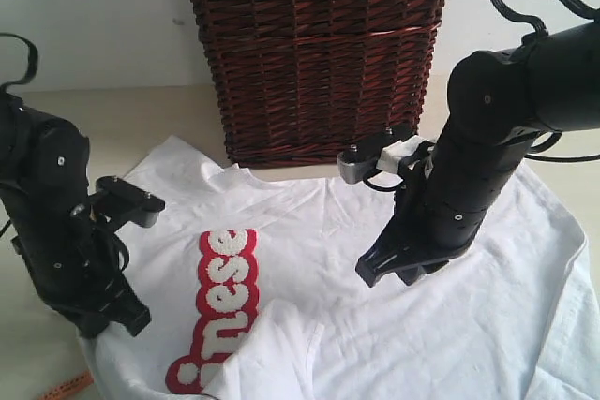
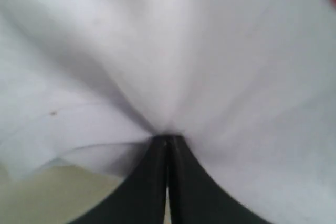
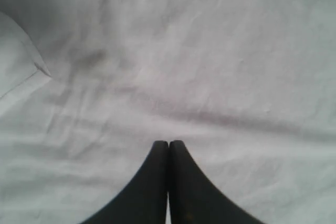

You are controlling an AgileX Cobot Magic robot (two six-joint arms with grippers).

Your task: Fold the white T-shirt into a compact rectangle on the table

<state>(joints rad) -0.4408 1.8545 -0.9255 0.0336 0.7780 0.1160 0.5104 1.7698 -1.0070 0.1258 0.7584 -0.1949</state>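
Exterior view first: the white T-shirt [image 1: 375, 231] is spread out over the desk [image 1: 141, 119], one edge lying right up against the foot of the dark wicker basket [image 1: 319, 53]. No clue what's in the basket, its top is cut off and you only see the woven side. The left gripper [image 1: 131, 318] is down at the shirt's near-left edge. The right gripper [image 1: 377, 274] sits low over the plain cloth right of the red-outlined lettering [image 1: 225, 311]. A loose flap [image 1: 272, 353] is flopped over the end of that lettering.

Left wrist view: jaws are pressed together and the creases all run into the tips, so I'd say it's clamped on a pinch of shirt. A sliver of desk shows beside it.

Right wrist view: jaws together too, but the cloth under them lies flat, nothing bunched in, so it holds nothing.

What could go wrong, imo: that left pinch looks thin, so a pull could slip it free. The right tips could drag wrinkles into the cloth. And that stray flap could end up trapped crooked in the fold.
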